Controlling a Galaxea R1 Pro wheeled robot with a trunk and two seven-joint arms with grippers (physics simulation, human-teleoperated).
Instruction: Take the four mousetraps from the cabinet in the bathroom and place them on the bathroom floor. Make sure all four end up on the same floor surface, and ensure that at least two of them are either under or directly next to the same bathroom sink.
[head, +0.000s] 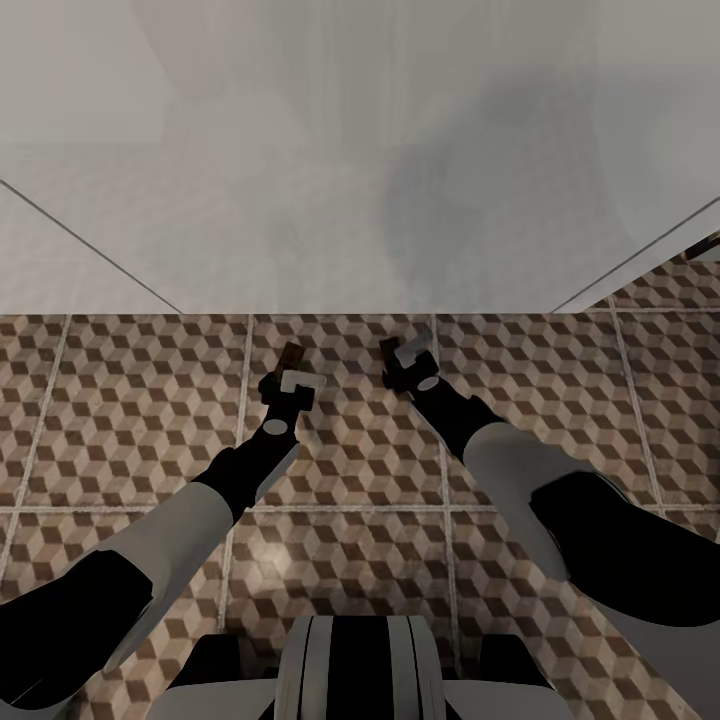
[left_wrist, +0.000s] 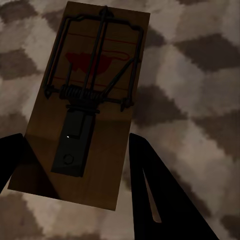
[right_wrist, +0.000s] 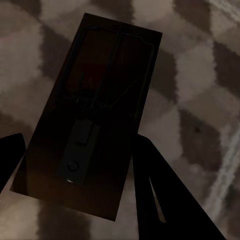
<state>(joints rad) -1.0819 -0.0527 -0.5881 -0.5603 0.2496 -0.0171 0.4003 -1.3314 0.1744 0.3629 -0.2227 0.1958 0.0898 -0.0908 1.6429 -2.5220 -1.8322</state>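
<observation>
Wall: we face a large pale grey-white surface filling the upper part of the head view, with thin seam lines slanting down at either side; it closes off the way ahead.
Bathroom floor: the cube-patterned tiles run from the foot of that surface toward us, pale grout lines between them.
Our body: the white and black trunk top sits at the near edge, between both arms.
Arms: both reach forward and down over the tiles, near each other and just short of the wall's foot.
Left gripper: our left gripper hangs low over the floor; in the left wrist view its dark fingers stand on either side of a mousetrap's near end, closed on its long edges.
Left mousetrap: the left mousetrap is a brown board with dark wire, spring and a red mark, tiles behind it; whether it touches the floor we cannot tell.
Right gripper: our right gripper likewise brackets a board, fingers against its sides.
Right mousetrap: the right mousetrap lies in deep shadow, its details dim.
</observation>
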